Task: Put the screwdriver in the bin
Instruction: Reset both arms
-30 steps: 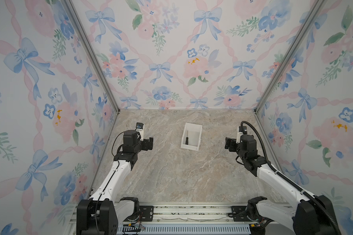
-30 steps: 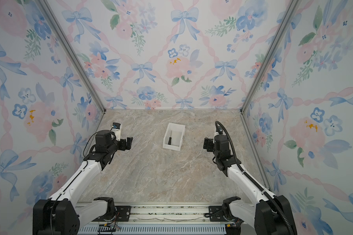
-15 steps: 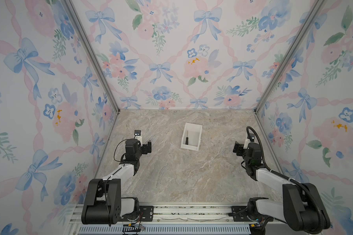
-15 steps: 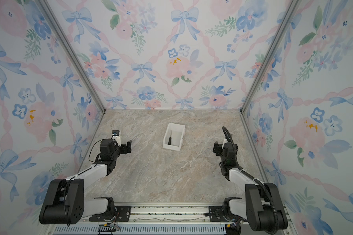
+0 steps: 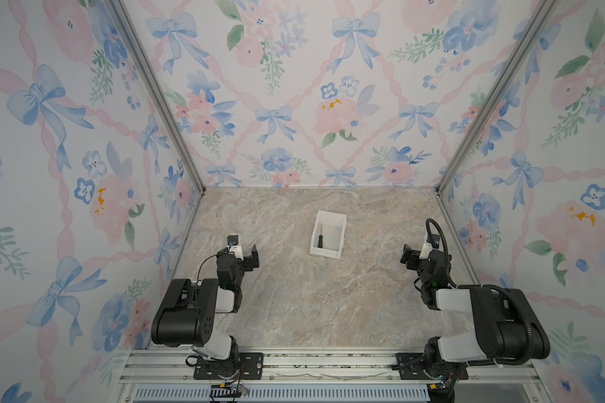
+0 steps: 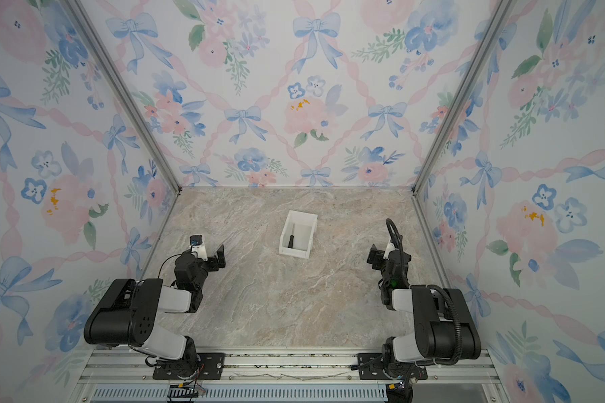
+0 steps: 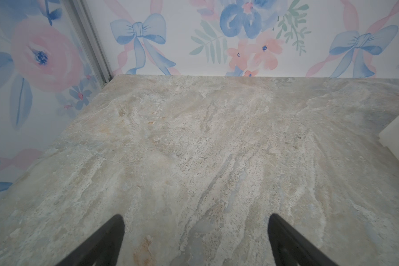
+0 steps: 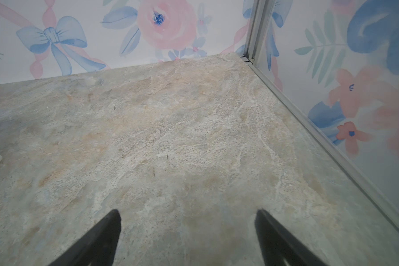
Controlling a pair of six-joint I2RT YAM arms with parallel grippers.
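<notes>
The screwdriver (image 5: 320, 237) is found in the bin (image 5: 325, 253). The left gripper (image 7: 196, 221), at 9 o'clock, and the right gripper (image 8: 187, 215), at 3 o'clock, are pulled back, open and empty.

Bin (image 5: 325, 252) alone stands mid-frame on the table (image 5: 311, 307); bare marble open all round it. Left arm (image 5: 189, 307) folded lower left, right arm (image 5: 496, 314) lower right. Walls (image 5: 294, 104) close three sides.

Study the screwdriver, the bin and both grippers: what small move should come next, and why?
Probably none beyond parking both arms: the screwdriver already lies inside the bin, along one side wall. The left gripper and right gripper are open, empty and over bare table, well clear of the bin, so nothing seems left to grasp.
</notes>
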